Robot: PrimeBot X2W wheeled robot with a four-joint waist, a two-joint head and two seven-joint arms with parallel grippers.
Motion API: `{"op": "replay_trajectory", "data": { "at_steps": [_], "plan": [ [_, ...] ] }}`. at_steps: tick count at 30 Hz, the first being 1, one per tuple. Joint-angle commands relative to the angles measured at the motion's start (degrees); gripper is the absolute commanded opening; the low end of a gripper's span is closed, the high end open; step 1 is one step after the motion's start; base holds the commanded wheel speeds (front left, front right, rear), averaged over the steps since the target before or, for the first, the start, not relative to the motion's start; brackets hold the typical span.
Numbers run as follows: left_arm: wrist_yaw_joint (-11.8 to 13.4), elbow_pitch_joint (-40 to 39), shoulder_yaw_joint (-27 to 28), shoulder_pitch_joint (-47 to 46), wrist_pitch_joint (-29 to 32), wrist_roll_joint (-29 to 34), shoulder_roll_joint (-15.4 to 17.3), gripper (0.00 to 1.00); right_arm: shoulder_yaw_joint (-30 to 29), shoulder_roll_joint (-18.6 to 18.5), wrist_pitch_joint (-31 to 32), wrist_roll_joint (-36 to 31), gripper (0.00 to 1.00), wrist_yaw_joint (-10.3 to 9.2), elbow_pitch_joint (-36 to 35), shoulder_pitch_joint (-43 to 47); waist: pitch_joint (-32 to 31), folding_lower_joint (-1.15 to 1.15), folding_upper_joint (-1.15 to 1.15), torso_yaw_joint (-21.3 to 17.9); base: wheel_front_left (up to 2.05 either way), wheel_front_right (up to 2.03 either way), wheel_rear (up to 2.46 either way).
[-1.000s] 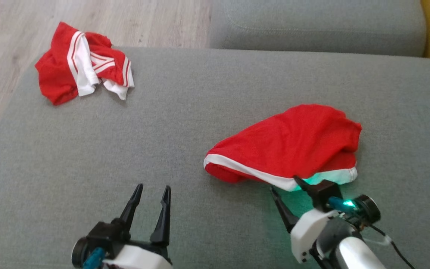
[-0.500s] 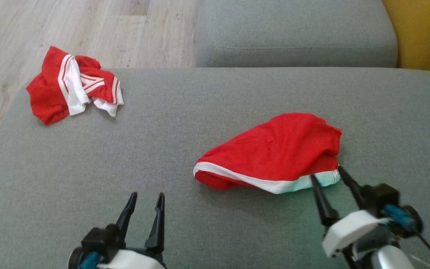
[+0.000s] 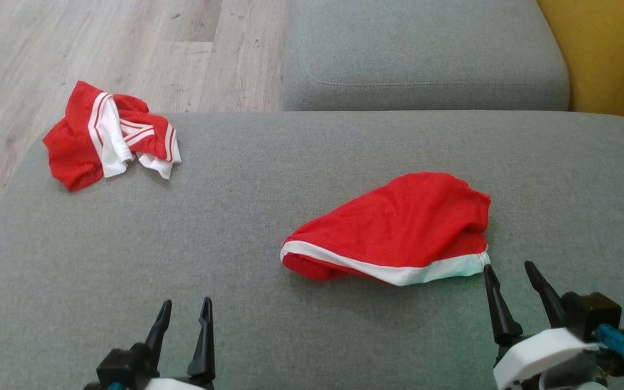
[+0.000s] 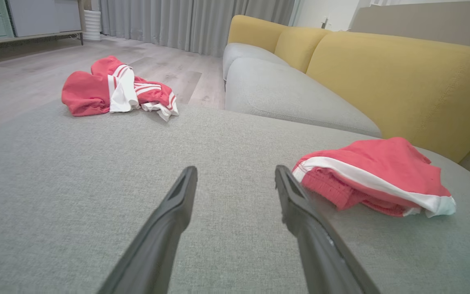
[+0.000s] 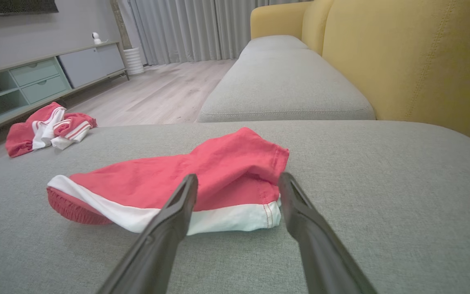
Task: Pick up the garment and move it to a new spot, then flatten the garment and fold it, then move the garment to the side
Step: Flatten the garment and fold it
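On the cushion (image 3: 268, 179), toward 4 o'clock: garment (image 3: 398, 227) lay rumpled | left tool (image 3: 186, 301) spread, empty; right tool (image 3: 507, 265) spread, empty, at garment's 5 o'clock | fold not yet done; next: flatten it, fold it

1. A wide grey seat (image 3: 236, 227) is seen in front; a crumpled red-and-white cloth (image 3: 109, 135) is laid at its far left corner.
2. A second grey cushion (image 3: 426, 54) is placed behind it, against a yellow backrest (image 3: 604, 54).
3. A light wooden floor (image 3: 101, 43) is seen on the left.
4. Grey curtains (image 5: 194, 28) are hung far behind, and a low cabinet (image 5: 35, 81) with drawers is set along the wall.
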Motion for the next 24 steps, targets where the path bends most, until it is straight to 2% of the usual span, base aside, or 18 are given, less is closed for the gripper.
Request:
{"op": "replay_trajectory", "data": {
  "at_steps": [1,19,24],
  "plan": [
    [0.37,-1.29,2.44,-1.96,-0.95,-0.25,1.12,1.0,1.07,-0.31,-0.76,0.44,1.0,0.43,-2.19,-1.48,-0.04,0.0,0.0,0.06,0.0,0.0,0.0],
    [0.69,-1.6,2.52,-1.93,-0.9,-0.32,1.49,1.0,0.42,-0.31,-1.29,0.62,1.0,0.43,-0.68,-2.05,0.32,0.0,0.0,0.44,0.0,0.0,0.0],
    [0.68,-1.81,2.06,-2.57,-0.8,-0.04,1.31,1.0,-3.01,-0.31,0.81,-1.99,1.0,0.43,1.35,-4.94,1.6,0.0,0.0,0.93,0.0,0.0,0.0]
  ]
}}
